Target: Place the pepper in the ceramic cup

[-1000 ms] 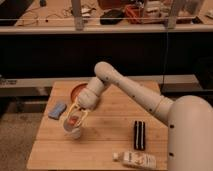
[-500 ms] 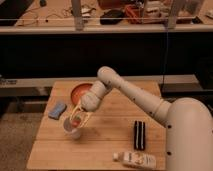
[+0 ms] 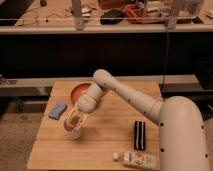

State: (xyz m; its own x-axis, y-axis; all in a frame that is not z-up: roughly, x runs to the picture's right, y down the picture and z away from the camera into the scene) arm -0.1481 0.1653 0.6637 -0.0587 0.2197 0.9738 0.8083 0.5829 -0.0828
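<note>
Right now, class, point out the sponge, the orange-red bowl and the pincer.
sponge (image 3: 57, 110), camera view, its top face.
orange-red bowl (image 3: 79, 91), camera view, its inner wall.
pincer (image 3: 75, 123), camera view, between its fingertips, table's left side.

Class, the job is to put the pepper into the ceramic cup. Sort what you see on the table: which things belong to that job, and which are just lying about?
Belonging to the job:
- gripper, low over the cup
- pepper, between the gripper's fingers
- ceramic cup, directly under the gripper

Just lying about:
- orange-red bowl
- blue sponge
- black ridged block
- white bottle lying on its side
</note>
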